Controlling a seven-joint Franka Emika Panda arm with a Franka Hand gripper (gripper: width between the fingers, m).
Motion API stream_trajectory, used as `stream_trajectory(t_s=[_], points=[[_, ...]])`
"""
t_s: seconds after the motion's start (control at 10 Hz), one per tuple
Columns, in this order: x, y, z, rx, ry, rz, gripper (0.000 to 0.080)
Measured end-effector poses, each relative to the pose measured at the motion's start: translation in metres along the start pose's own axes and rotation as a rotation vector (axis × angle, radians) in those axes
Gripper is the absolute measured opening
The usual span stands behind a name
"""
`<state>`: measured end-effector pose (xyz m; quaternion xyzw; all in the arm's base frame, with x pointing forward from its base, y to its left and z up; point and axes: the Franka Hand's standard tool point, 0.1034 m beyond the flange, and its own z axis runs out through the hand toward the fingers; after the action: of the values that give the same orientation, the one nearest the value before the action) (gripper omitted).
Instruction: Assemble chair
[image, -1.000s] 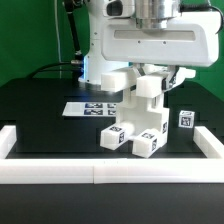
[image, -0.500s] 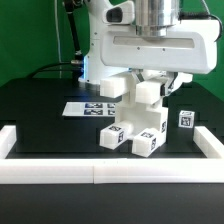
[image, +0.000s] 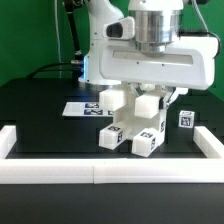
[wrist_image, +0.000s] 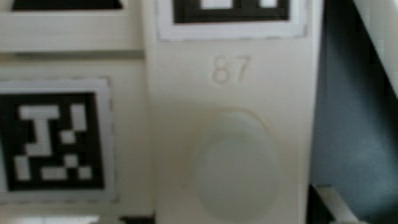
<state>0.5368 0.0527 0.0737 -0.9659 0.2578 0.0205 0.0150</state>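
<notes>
**Right over the build: piece meets chair on the black table**

Well, the arm's broad white hand hangs low over the matte-white, boxy, tag-covered chair (image: 135, 130). The part-built chair stands on the black table top (image: 40, 120), just behind the long plain white front rail (image: 100, 172) and in front of the thin flat white marker board (image: 80, 108).

The two-finger gripper (image: 150, 93) sits tucked under the hand's housing, around a white piece whose square posts lie level, pointing at the camera. The fingers are clamped on the piece.

The wrist view is filled by a flat white face of the piece (wrist_image: 222, 150), stamped with a faint number, with black-and-white tags alongside.

Off to the exterior view's right, a small white tagged cube (image: 185, 118) waits apart from the build.

My read is that this is the seating step, with the piece being mated to the chair body. The next move calls for a straight, gentle press with no twist. After that, the fingers should part only once the piece holds square, and the arm should lift clear without nudging the stack.
</notes>
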Motion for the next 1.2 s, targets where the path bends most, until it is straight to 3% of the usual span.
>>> stream_trajectory(t_s=[0.7, 0.8, 0.9, 1.0, 1.1, 1.2], points=[[0.0080, -0.0026, -0.0010, 0.009, 0.024, -0.031, 0.0290], [0.0079, -0.0025, -0.0007, 0.009, 0.024, -0.031, 0.0373], [0.0079, -0.0025, -0.0007, 0.009, 0.024, -0.031, 0.0373], [0.0079, -0.0025, -0.0006, 0.009, 0.024, -0.031, 0.0556], [0.0079, -0.0025, -0.0006, 0.009, 0.024, -0.030, 0.0630], [0.0079, -0.0025, -0.0006, 0.009, 0.024, -0.031, 0.0644]])
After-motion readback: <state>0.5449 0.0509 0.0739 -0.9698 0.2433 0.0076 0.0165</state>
